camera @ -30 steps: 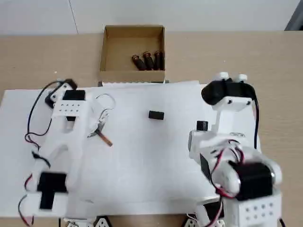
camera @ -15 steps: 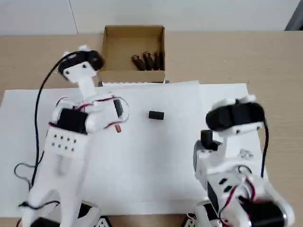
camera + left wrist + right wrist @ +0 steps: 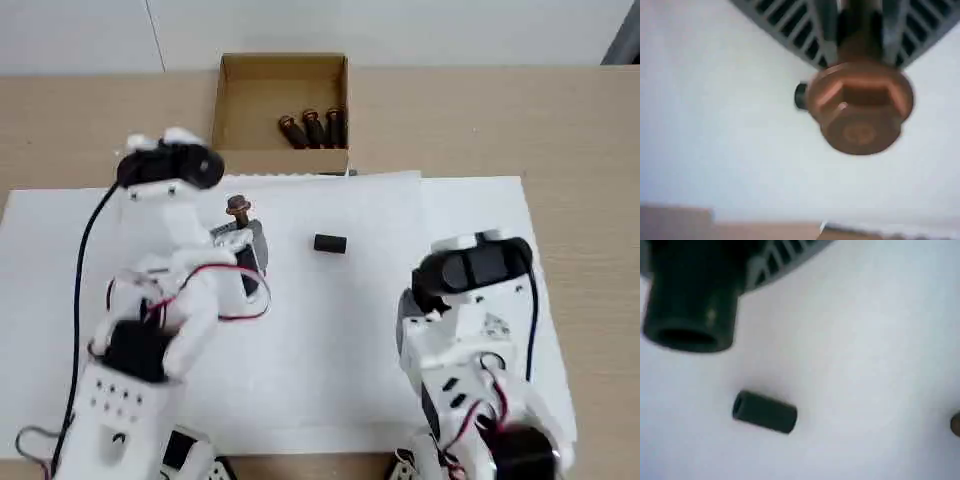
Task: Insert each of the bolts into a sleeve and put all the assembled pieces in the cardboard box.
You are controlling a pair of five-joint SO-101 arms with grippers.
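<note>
Bolt (image 3: 860,107), copper-coloured, sat clamped by its shank in the left gripper (image 3: 860,22), head pointing out toward the cardboard box (image 3: 215,110). The right gripper (image 3: 700,265) was clenched on a black sleeve (image 3: 690,305). The left arm (image 3: 165,300) stood bent over the white sheet (image 3: 330,340). A second sleeve (image 3: 329,243) lay loose between both arms, bare sheet all round it. Three assembled pieces (image 3: 313,129) lay in the box.
</note>
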